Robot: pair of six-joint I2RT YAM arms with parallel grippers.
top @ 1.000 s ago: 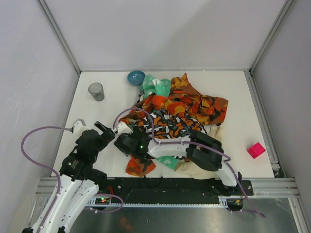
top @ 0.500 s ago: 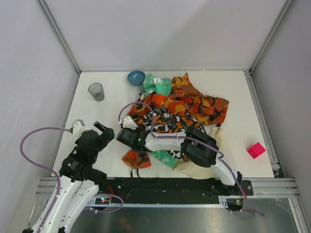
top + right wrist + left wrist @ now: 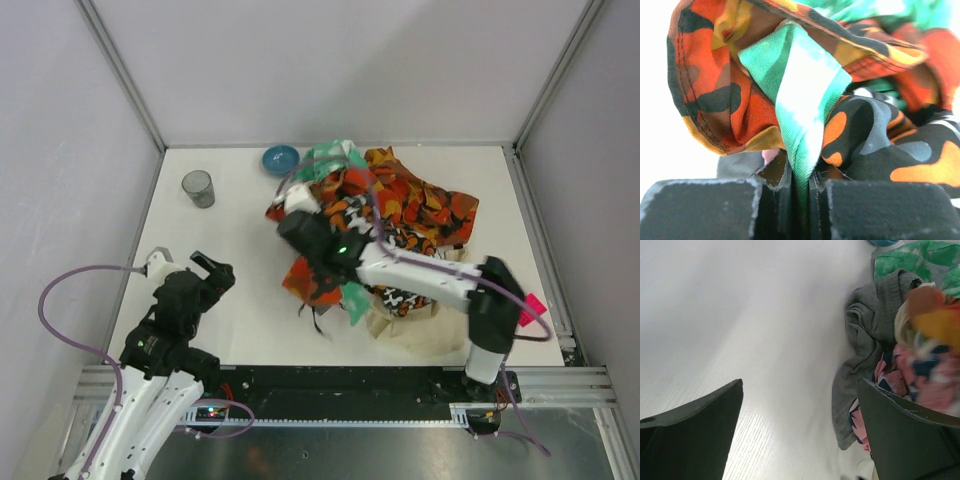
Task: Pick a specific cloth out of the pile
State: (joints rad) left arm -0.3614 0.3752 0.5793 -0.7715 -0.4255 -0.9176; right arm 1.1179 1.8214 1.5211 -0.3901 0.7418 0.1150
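Because the right gripper [image 3: 800, 186] is clenched on a fold of the mint green cloth [image 3: 800, 95] and the orange camouflage cloth [image 3: 705, 85], both layers hang from it above the table [image 3: 220, 230]. Within the last second the right arm has swung from the pile's 9 o'clock edge toward 12 o'clock, carrying these layers off that side. This likely exposes the target. The dark grey cloth [image 3: 867, 335] lies crumpled on the table at the 9 o'clock edge of the pile [image 3: 410, 210], touching the pink cloth with dark blue marks [image 3: 910, 375].

The left gripper [image 3: 797, 390] is released, fingers wide apart, near the grey cloth but not touching it. The blue bowl [image 3: 281, 159] sits at 11 o'clock and the grey cup [image 3: 198, 188] at 10 o'clock. The hanging layers and the pink cloth may crowd the approach.
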